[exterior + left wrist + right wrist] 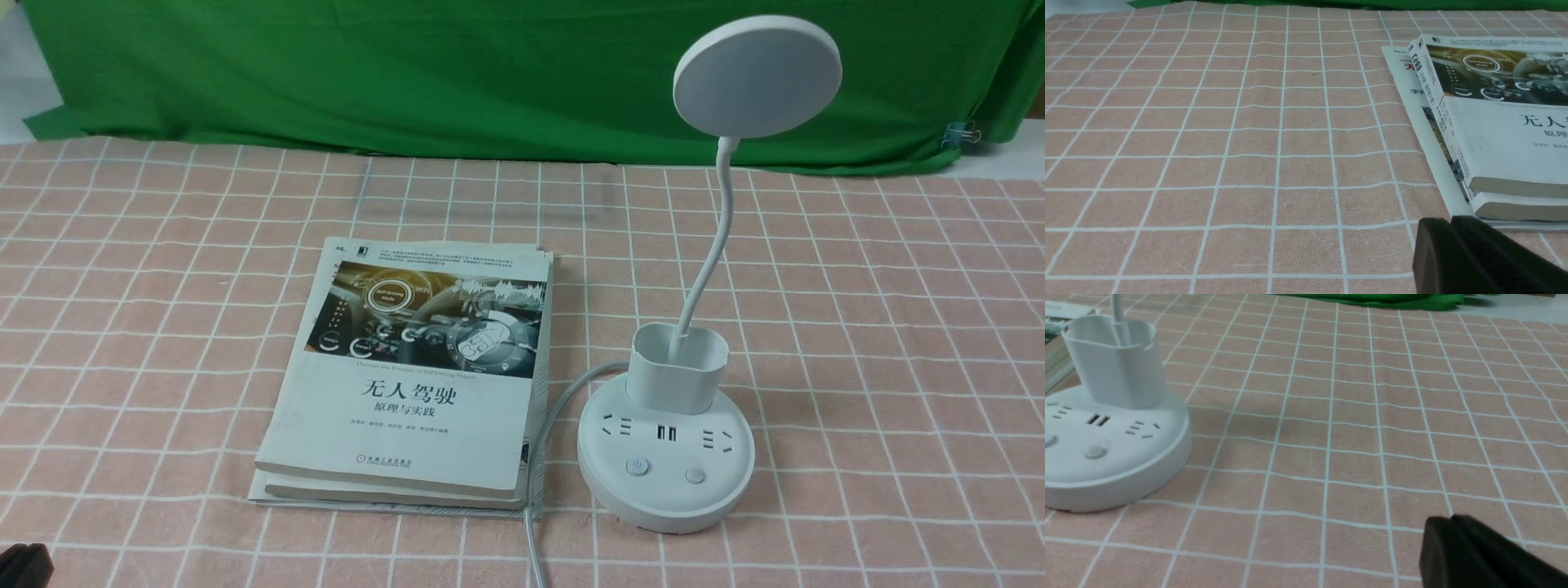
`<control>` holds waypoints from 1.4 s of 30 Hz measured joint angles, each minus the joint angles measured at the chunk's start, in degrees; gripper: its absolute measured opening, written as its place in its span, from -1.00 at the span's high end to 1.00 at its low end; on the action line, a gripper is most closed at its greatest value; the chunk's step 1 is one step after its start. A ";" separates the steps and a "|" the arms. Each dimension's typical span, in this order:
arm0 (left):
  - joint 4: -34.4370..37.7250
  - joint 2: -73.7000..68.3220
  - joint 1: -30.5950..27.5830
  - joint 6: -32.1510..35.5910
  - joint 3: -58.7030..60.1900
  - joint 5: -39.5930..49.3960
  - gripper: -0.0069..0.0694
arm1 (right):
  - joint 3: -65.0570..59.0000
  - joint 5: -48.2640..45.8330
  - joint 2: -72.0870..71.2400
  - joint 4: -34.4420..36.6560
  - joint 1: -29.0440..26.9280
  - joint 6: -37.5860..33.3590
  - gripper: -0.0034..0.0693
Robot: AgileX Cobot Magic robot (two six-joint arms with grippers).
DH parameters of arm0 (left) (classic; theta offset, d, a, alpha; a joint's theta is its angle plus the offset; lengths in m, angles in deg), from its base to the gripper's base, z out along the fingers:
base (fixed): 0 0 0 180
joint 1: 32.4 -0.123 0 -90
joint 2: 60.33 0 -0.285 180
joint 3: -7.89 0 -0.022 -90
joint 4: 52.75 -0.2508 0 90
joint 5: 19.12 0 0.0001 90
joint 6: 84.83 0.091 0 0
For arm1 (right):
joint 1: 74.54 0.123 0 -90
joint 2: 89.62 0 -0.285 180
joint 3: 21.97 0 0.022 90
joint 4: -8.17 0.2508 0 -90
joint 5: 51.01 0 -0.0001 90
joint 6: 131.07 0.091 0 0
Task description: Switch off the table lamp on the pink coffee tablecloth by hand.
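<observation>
So your lamp (665, 457) is standing upright on the pink checked cloth (882, 392), just right of the books (408, 392). Your right fingers (1447, 517) are together with nothing in them, well apart from the base, and look like the nearer pair. Left fingers (1443, 220) are together too, over past the books. I'd bring the right ones leftward to the buttons (1095, 451).
</observation>
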 joint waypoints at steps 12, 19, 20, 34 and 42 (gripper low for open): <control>0.00 0.00 0.00 0.00 0.00 0.00 0.80 | 0.00 0.05 0.00 0.00 0.00 -0.02 0.73; 0.00 0.00 0.00 0.00 0.00 0.00 0.80 | 0.00 0.05 0.00 0.00 0.00 -0.02 0.65; 0.00 0.00 0.00 0.00 0.00 0.00 0.80 | 0.00 0.05 0.00 0.00 0.00 -0.02 0.64; 0.00 0.00 0.00 0.00 0.00 0.00 0.80 | 0.00 0.05 0.00 0.00 0.00 -0.02 0.56; 0.00 0.00 0.00 0.00 0.00 0.00 0.80 | 0.00 0.05 0.00 0.00 0.00 -0.02 0.52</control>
